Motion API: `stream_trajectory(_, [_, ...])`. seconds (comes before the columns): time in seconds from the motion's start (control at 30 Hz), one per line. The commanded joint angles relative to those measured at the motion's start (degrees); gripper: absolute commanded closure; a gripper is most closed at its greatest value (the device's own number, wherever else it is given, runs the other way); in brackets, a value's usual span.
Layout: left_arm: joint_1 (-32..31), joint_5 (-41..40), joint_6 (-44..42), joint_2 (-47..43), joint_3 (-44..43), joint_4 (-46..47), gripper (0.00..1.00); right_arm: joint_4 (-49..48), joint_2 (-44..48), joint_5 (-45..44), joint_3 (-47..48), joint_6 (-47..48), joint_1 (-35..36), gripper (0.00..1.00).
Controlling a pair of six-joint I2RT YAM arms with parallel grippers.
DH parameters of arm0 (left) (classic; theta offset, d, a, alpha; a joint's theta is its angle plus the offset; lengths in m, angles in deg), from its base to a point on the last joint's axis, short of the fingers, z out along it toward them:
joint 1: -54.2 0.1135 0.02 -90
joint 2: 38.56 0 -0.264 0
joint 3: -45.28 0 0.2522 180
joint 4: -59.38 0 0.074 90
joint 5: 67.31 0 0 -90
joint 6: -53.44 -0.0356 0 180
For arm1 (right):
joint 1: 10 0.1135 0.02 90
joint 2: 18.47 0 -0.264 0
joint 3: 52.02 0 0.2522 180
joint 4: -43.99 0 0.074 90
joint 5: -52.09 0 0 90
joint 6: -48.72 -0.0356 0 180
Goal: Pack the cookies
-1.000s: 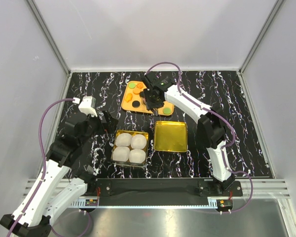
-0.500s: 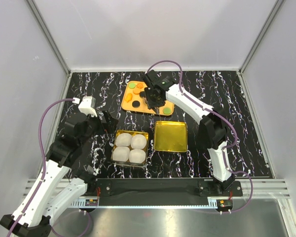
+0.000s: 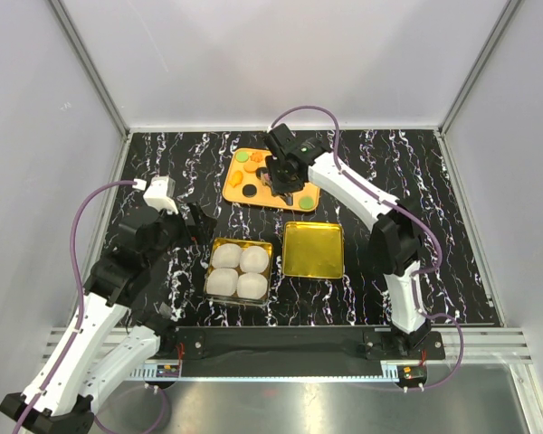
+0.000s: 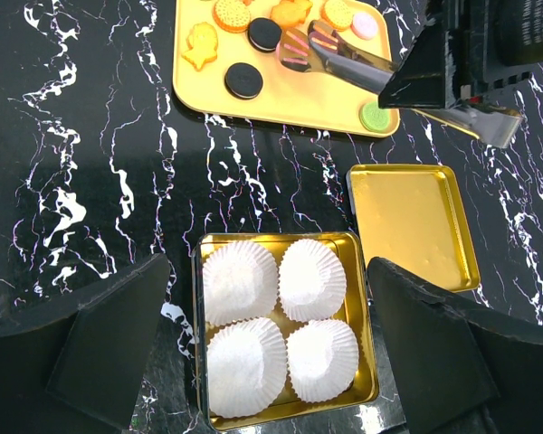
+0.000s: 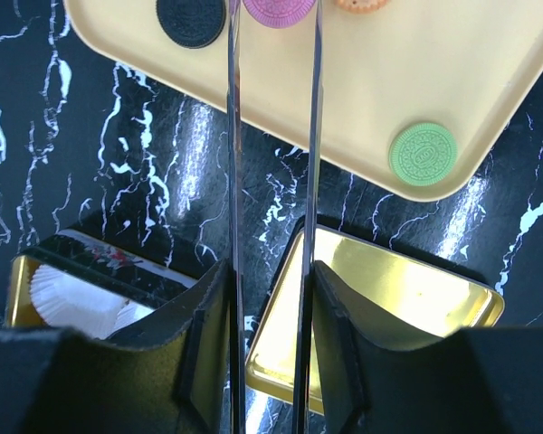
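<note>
The cookies lie on a yellow tray [image 3: 240, 193]: black ones [image 4: 243, 80], orange ones [image 4: 230, 14], a pink one [image 4: 366, 25] and a green one [image 4: 376, 116]. My right gripper [image 3: 281, 175] is shut on metal tongs [image 4: 353, 63]. In the right wrist view its fingers [image 5: 208, 325] press the two blades together partway. The tong tips stand on either side of a pink cookie [image 5: 278, 11] on the tray [image 5: 389, 72]. My left gripper [image 4: 267, 271] is open and empty, above a gold tin [image 4: 281, 238] holding several white paper cups [image 4: 240, 280].
The gold lid [image 3: 313, 250] lies open-side up right of the tin [image 3: 240, 242], just below the tray. It also shows in the right wrist view [image 5: 389, 298]. White walls and metal rails bound the black marble table.
My right gripper has shifted slightly up and right over the tray with the tongs. The left arm has not moved.
</note>
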Motion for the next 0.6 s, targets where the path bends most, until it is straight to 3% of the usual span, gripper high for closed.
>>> stream_trajectory(0.0, [0.3,0.6,0.0,-0.4,-0.3,2.0,0.01,-0.7,5.9,1.6,0.3,-0.2,-0.1,0.57])
stream_trajectory(0.57, [0.4,-1.6,-0.1,-0.3,-0.5,1.4,0.01,-0.9,19.4,9.1,-9.9,-1.9,4.5,0.56])
